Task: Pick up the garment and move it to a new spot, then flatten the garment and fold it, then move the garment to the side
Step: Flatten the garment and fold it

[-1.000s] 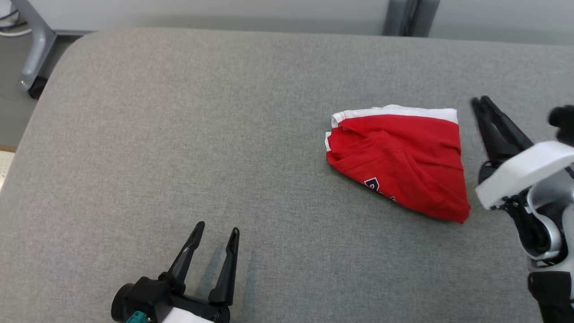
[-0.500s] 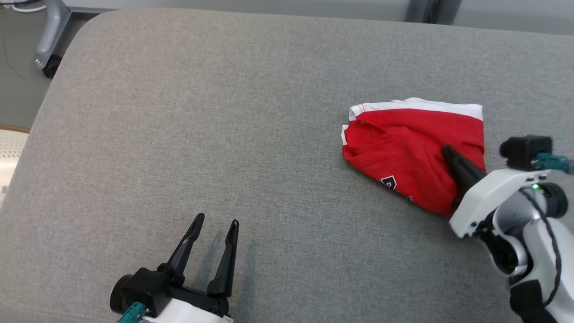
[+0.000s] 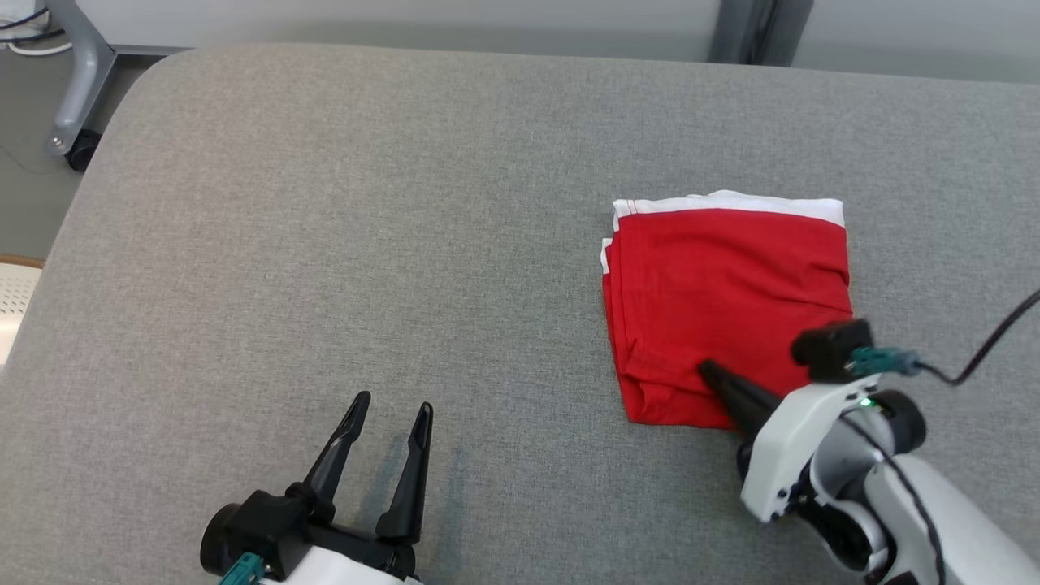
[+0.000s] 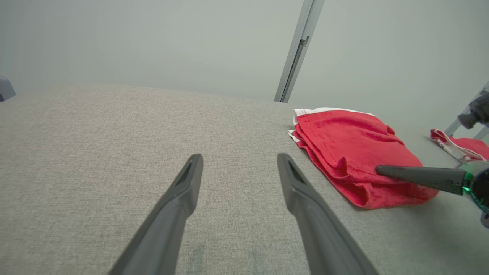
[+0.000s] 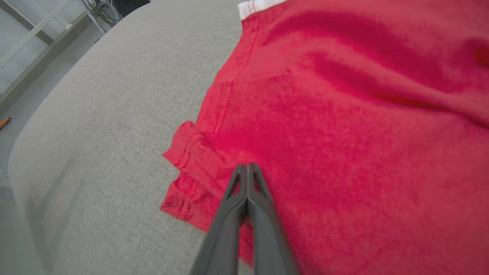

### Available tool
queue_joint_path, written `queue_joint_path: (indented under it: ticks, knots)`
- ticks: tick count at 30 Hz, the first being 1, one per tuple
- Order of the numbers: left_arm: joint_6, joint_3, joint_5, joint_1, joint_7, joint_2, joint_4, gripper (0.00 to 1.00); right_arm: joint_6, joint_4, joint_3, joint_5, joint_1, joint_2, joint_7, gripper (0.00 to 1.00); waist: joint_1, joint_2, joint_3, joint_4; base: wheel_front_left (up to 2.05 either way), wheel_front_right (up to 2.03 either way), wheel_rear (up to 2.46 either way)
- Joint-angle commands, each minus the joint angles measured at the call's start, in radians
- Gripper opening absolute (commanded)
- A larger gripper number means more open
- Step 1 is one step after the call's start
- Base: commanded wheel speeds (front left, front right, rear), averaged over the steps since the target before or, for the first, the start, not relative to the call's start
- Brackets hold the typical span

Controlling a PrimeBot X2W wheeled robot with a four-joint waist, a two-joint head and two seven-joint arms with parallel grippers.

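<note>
On the right half of the grey padded surface point(image 3: 325, 244), which has a fine woven texture and a rounded corner, lies the garment point(image 3: 727, 301). It is soft red knit cloth, folded into a nearly rectangular pack, with a white band point(image 3: 731, 203) along its far edge and stitched hems layered on its left side. The right gripper point(image 3: 705, 370) holds its two dark, tapered fingers pressed together, the tips on the near-left part of the red cloth; no fold shows between them. The left gripper point(image 3: 394, 402) is well apart from the garment, its smooth pointed fingers spread in a V above the bare surface.
</note>
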Motion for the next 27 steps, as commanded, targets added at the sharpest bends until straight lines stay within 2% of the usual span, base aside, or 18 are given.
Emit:
queue_joint_path:
  ticks: [1,8,10,13,15,16,19,24,27]
  knots:
    - [0.006,0.004,-0.005,0.004,-0.004,0.002,0.001,1.0,0.001,0.005,0.023,0.011,0.015,-0.008,-0.009,0.0,0.0,0.0,-0.008,0.001,0.0,0.0,0.0]
    - [0.025,0.024,-0.012,0.044,-0.004,0.002,-0.007,1.0,0.001,0.019,0.173,0.048,0.044,-0.012,-0.07,0.0,0.0,0.0,-0.076,-0.032,0.0,0.0,0.0]
    - [0.03,0.036,-0.01,0.061,-0.005,0.002,-0.015,1.0,0.001,0.01,0.178,0.034,0.054,-0.021,-0.127,0.0,0.0,0.0,-0.105,-0.047,0.0,0.0,0.0]
    - [0.042,0.068,-0.002,0.095,-0.004,0.003,-0.025,1.0,0.001,-0.009,0.116,-0.021,0.092,-0.031,-0.257,0.0,0.0,0.0,-0.156,-0.074,0.0,0.0,0.0]
    - [0.054,0.096,0.003,0.118,-0.004,0.003,-0.036,1.0,0.001,-0.025,0.047,-0.065,0.136,-0.026,-0.343,0.45,0.0,0.0,-0.188,-0.096,0.0,0.0,0.0]
    - [0.057,0.112,0.009,0.129,-0.004,0.003,-0.042,1.0,0.001,-0.043,0.007,-0.079,0.165,-0.018,-0.381,1.0,0.0,0.0,-0.199,-0.105,0.0,0.0,0.0]
    - [0.063,0.157,0.02,0.159,-0.004,0.003,-0.05,1.0,0.0,-0.091,-0.124,-0.152,0.245,-0.017,-0.453,1.0,0.0,0.0,-0.23,-0.129,0.0,0.0,0.0]
    - [0.051,0.217,0.03,0.197,-0.004,0.003,-0.047,1.0,0.001,-0.16,-0.341,-0.25,0.402,0.042,-0.484,1.0,0.0,0.0,-0.266,-0.161,0.0,0.0,0.0]
    - [0.045,0.234,0.033,0.214,-0.004,0.002,-0.04,1.0,0.001,-0.192,-0.408,-0.306,0.437,0.049,-0.485,1.0,0.0,0.0,-0.274,-0.172,0.0,0.0,0.0]
